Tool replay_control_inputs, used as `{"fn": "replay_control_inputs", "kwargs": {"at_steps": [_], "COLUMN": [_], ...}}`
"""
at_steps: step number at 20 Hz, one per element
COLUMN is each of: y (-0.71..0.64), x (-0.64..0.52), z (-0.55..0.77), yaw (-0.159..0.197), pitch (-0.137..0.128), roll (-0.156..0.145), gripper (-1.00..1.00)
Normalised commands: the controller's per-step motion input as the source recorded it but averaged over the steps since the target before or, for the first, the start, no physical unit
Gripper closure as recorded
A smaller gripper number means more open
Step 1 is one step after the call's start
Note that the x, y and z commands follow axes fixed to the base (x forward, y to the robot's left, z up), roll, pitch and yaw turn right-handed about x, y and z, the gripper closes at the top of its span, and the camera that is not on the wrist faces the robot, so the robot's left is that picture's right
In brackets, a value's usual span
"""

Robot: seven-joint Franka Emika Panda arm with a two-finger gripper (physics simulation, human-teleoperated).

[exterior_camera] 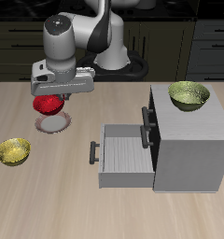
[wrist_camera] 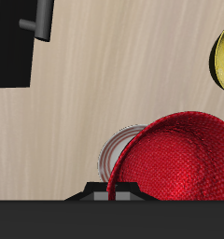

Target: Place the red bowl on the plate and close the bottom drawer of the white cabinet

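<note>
The red bowl hangs just above the plate, gripped at its rim by my gripper, which is shut on it. In the wrist view the red bowl fills much of the frame and covers part of the plate; my fingertips show just above the dark gripper body. The bottom drawer of the white cabinet is pulled out, its tray empty and its dark bar handle facing away from the cabinet. The drawer front also shows in the wrist view.
One yellow-green bowl sits on top of the cabinet. Another yellow-green bowl rests on the table nearer the front edge, and its rim shows in the wrist view. The upper drawer is shut.
</note>
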Motion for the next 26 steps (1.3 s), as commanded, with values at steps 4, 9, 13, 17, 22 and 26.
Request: {"fn": "replay_control_inputs", "kwargs": {"at_steps": [4, 9, 13, 17, 22, 26], "y": [-0.13, -0.07, -0.02, 0.01, -0.01, -0.05], "x": [-0.08, -0.08, -0.03, -0.03, -0.01, 0.09], "z": [-0.22, -0.07, -0.12, -0.14, -0.07, 0.01], "yaw": [0.006, -0.002, -0.006, -0.003, 0.005, 0.021], "pitch": [0.064, 0.015, 0.018, 0.031, 0.019, -0.018], "roll": [-0.018, -0.014, -0.010, 0.004, 0.001, -0.008], "gripper": [1.00, 1.00, 1.00, 1.00, 1.00, 1.00]}}
